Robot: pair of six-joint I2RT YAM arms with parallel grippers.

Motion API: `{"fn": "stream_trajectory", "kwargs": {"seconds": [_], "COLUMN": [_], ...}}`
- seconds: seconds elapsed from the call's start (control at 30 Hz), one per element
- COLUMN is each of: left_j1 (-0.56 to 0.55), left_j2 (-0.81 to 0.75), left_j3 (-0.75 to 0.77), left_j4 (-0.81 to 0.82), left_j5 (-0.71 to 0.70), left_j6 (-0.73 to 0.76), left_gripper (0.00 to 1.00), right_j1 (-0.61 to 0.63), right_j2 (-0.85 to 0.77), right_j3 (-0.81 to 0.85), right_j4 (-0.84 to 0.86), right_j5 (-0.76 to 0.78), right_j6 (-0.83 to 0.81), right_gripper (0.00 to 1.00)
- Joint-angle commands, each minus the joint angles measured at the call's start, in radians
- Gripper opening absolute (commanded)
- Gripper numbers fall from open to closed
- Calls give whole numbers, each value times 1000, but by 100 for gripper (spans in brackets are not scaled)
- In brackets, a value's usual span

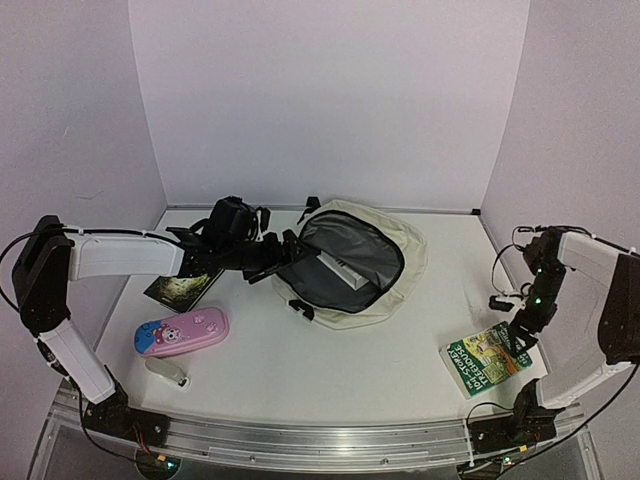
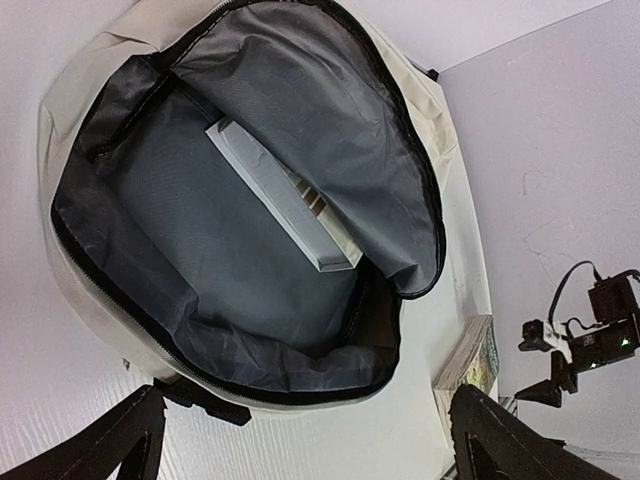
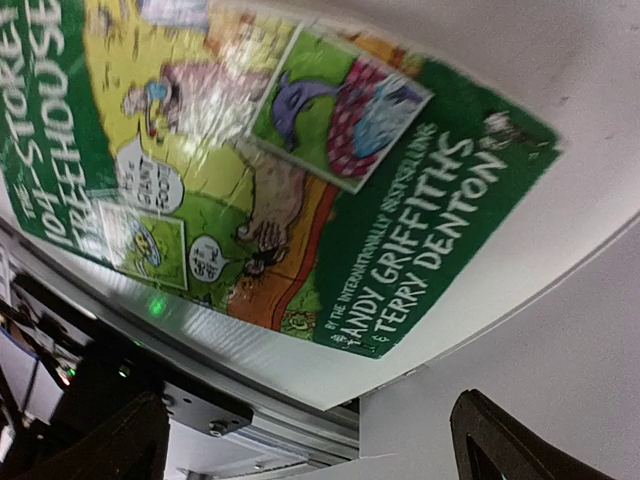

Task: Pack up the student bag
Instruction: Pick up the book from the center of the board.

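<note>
The student bag (image 1: 412, 250) lies flat at the back centre, cream with a black zipper, its main compartment unzipped wide and the grey lining (image 2: 190, 240) showing. A long white box (image 2: 285, 195) rests inside it. My left gripper (image 1: 288, 254) hovers at the bag's left rim, open and holding nothing (image 2: 310, 455). A green comic-cover book (image 1: 487, 358) lies flat at the front right. My right gripper (image 1: 523, 337) hangs just above the book's right end, open and holding nothing (image 3: 310, 455); the cover (image 3: 290, 170) fills its view.
A pink cartoon pencil case (image 1: 182, 332) lies front left, with a small white object (image 1: 168, 371) below it. A dark flat book (image 1: 183, 288) sits under the left arm. The metal front rail (image 1: 320, 438) and side walls bound the table.
</note>
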Motion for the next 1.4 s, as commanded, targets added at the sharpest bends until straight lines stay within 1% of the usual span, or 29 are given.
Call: {"fn": "stream_trajectory", "kwargs": {"seconds": [0.0, 0.07, 0.2, 0.33, 0.47, 0.67, 0.87, 1.0, 1.1, 1.17, 1.37], "left_j1": [-3, -2, -3, -2, -3, -3, -7, -20, -40, -66, -209], "left_j2": [-34, -40, -47, -62, -81, -109, -120, -123, -121, -116, -48], "left_j3": [2, 0, 1, -16, -45, -109, -148, -181, -211, -220, -209], "left_j4": [33, 33, 42, 56, 77, 97, 106, 119, 148, 158, 155], "left_j5": [-23, -25, -25, -23, -10, 3, 64, 104, 156, 187, 261], "left_j6": [7, 9, 9, 7, -10, -42, -35, -40, -37, -25, 1], "left_gripper": [100, 100, 100, 100, 100, 100, 100, 100, 100, 100, 98], "right_j1": [-24, -26, -26, -3, 79, 287, 430, 498, 540, 569, 586], "right_j2": [33, 47, 119, 195, 201, 199, 271, 291, 295, 297, 310], "right_j3": [-84, -123, -146, -134, -98, -32, 61, 94, 111, 115, 150], "right_j4": [75, 141, 222, 251, 247, 232, 203, 174, 146, 139, 121], "right_j5": [166, 204, 197, 130, 32, -84, -230, -323, -383, -384, -421], "right_j6": [-186, -217, -222, -170, -61, 130, 306, 366, 392, 398, 410], "right_gripper": [98, 98, 98, 98, 98, 98, 95, 94, 94, 94, 93]}}
